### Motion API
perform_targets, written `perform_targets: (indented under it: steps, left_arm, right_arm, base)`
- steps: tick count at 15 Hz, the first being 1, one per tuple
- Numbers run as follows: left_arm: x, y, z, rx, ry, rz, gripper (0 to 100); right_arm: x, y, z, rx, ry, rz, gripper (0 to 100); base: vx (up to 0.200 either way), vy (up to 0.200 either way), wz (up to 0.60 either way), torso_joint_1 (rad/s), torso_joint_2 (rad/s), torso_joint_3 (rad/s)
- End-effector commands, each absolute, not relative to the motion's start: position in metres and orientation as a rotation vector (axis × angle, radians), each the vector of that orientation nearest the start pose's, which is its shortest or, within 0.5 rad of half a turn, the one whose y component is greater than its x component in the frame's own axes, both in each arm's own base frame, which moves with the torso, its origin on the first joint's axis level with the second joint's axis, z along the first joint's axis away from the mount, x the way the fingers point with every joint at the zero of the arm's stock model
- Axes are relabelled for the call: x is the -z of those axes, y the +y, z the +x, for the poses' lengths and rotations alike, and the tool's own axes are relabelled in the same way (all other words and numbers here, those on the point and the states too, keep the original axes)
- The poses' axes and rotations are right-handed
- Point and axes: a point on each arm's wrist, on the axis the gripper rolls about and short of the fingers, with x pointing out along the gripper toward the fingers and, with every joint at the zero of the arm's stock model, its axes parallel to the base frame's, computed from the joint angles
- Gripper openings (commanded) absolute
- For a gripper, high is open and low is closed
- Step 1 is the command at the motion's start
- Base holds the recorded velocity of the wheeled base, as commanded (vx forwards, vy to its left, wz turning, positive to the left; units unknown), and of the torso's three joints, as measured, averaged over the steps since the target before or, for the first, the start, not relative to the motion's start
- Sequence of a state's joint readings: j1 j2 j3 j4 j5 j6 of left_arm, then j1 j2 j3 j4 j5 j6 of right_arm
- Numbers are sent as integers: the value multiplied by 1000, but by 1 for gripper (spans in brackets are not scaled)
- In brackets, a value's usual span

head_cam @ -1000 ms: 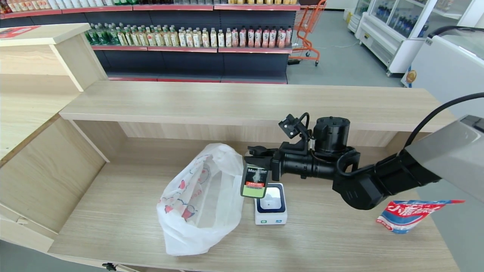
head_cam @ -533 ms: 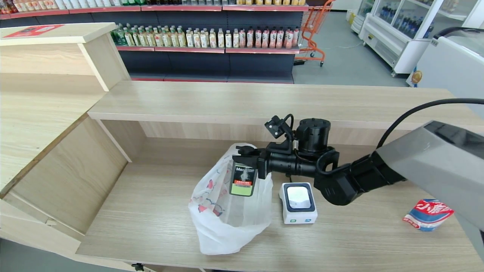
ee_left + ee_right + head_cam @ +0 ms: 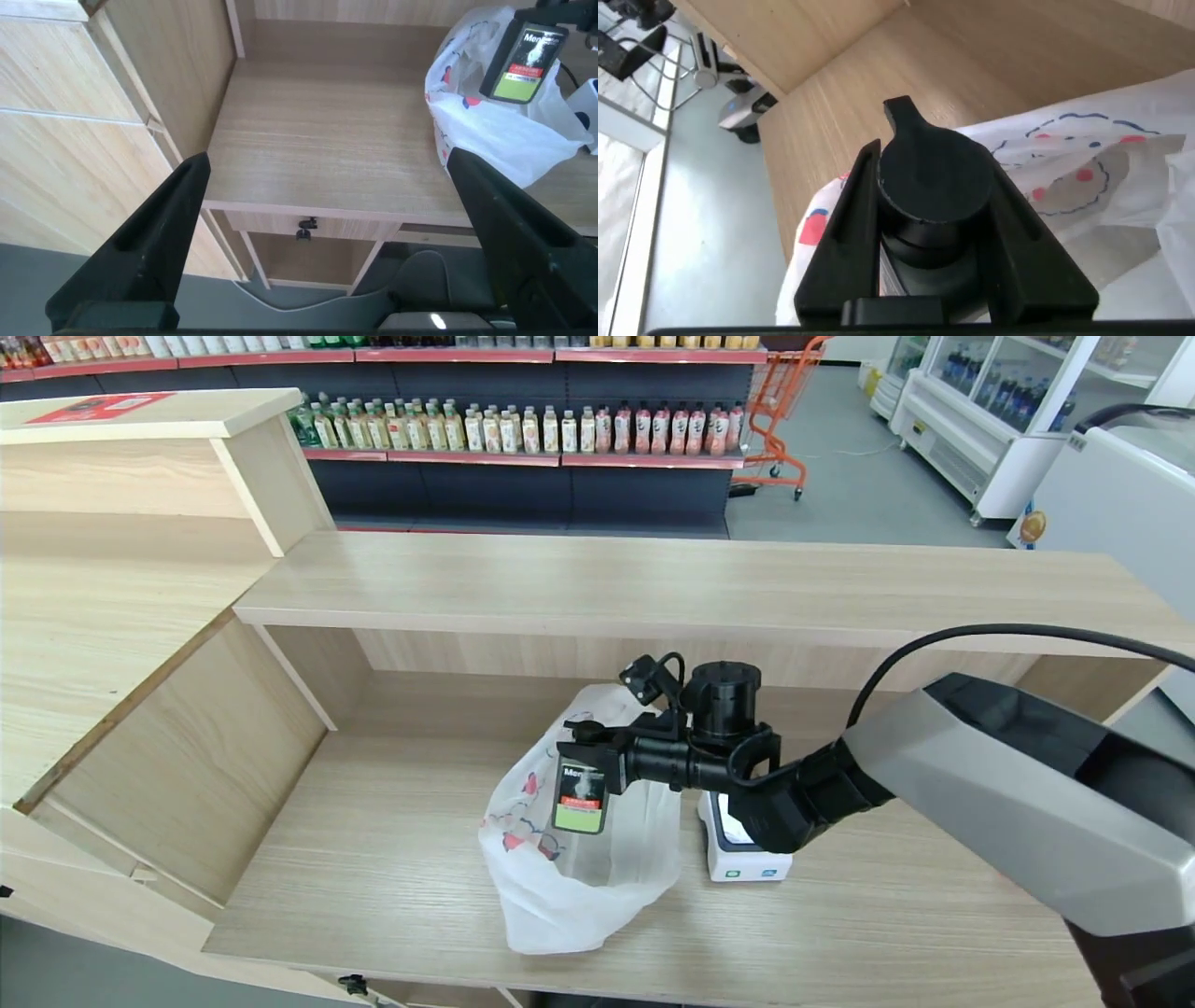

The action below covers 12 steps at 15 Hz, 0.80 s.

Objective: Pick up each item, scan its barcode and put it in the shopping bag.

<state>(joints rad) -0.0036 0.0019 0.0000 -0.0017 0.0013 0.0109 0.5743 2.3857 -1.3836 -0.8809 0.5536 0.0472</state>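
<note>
My right gripper (image 3: 581, 758) is shut on a black item (image 3: 580, 797) with a green lower label and a round black cap (image 3: 934, 175). It hangs upright over the open mouth of the white plastic shopping bag (image 3: 583, 882), which lies on the lower counter. The bag (image 3: 1092, 168) spreads out under the gripper (image 3: 934, 229). A white barcode scanner (image 3: 744, 863) stands just right of the bag, partly hidden behind my right arm. My left gripper (image 3: 341, 233) is open and holds nothing, out past the counter's front edge, with the bag (image 3: 486, 112) and the held item (image 3: 523, 63) far off.
The lower counter (image 3: 392, 896) is boxed in by a wooden side wall (image 3: 177, 765) on the left and a raised shelf (image 3: 653, 583) at the back. Bare wood lies left of the bag. Shop shelves of bottles (image 3: 523, 429) stand behind.
The head camera has shifted. Relative to the scanner, my right gripper has carried the black item leftward, from in front of the scanner to over the bag's mouth.
</note>
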Motion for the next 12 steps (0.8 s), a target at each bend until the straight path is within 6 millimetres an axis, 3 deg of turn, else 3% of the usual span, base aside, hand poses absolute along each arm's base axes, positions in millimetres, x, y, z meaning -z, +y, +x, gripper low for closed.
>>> perform_targets:
  steps: [1,5,12]
  left_arm:
    - [-76,0,-23,2,0,11,100]
    - [-76,0,-23,2,0,11,100]
    - [-76,0,-23,0,0,11,100]
  right_arm:
    - [-67,279,395,-1136,177,32,0]
    - [-50,288,396,-1155,159,-38,0]
    - [-6,294,404,-1186,22,-350,0]
  base:
    - [0,0,0,0,0,0]
    - [0,0,0,0,0,0]
    - [0,0,0,0,0,0]
